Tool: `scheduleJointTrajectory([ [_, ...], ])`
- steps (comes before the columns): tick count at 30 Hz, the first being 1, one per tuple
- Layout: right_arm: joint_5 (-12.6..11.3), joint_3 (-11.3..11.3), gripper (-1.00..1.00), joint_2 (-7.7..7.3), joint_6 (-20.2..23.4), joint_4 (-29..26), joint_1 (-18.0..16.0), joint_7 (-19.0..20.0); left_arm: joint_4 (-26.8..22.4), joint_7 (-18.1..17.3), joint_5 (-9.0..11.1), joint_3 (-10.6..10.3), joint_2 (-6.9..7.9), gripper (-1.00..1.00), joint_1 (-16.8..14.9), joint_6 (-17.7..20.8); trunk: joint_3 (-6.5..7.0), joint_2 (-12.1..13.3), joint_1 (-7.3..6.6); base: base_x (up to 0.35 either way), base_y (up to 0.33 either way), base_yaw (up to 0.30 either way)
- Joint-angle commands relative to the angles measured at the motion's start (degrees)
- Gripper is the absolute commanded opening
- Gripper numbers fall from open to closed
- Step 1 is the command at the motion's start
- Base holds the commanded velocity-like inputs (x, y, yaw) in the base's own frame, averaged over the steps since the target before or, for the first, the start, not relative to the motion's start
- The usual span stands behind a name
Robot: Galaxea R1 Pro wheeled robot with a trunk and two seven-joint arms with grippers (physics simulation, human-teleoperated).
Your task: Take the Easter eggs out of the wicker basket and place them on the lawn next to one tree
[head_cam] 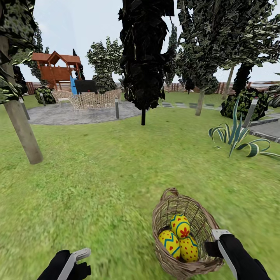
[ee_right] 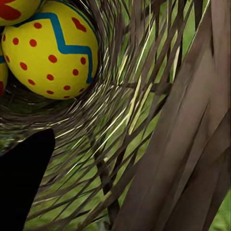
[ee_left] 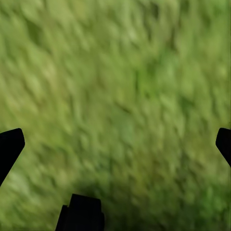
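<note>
Right wrist view puts my right gripper (ee_right: 96,192) at the wall of the wicker basket (ee_right: 159,144), one dark finger (ee_right: 21,178) inside the weave; whether it is spread or closed I cannot tell. A red-dotted Easter egg (ee_right: 48,50) with a blue zigzag lies just beyond that finger. From my head I see the right gripper (head_cam: 217,243) against the wicker basket's (head_cam: 163,217) right rim, low on the lawn (head_cam: 97,175), with all three Easter eggs (head_cam: 180,225) nestled together inside, touching one another. My left gripper (head_cam: 77,258) hangs over bare grass well to the basket's left; its fingers (ee_left: 9,147) are spread wide, holding nothing. Farther out, a tree (head_cam: 21,128) with a pale trunk stands at the left, a striped spiky plant (head_cam: 235,136) at the right. Beyond them are a narrow black cypress (head_cam: 144,58), grey paving (head_cam: 77,112), woven chairs (head_cam: 91,99) and a wooden play tower (head_cam: 56,68)
</note>
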Motion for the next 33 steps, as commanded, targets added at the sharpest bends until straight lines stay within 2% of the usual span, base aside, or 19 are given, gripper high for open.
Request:
scheduleJointTrajectory([
  [1, -0.62, -0.09, -1.0, 0.05, 0.25, -0.07, 0.0, 0.2, -0.07, 0.47, 0.61, 0.03, -0.01, 1.0, -0.02, 0.23, -0.07, -0.02, -0.01, 0.0, 0.0, 0.0],
  [25, -0.37, -0.18, -1.0, 0.07, 0.16, 0.16, 0.0, -0.07, -0.07, 0.12, 0.7, -0.04, -0.02, 1.0, -0.02, 0.23, -0.07, -0.02, -0.01, 0.0, 0.0, 0.0],
  [33, -0.1, -0.12, -1.0, 0.33, 0.16, 0.13, 0.0, -0.07, 0.1, 0.2, 0.61, -0.05, -0.02, 1.0, -0.02, 0.23, 0.83, 1.98, -1.11, 0.0, 0.0, 0.0],
])
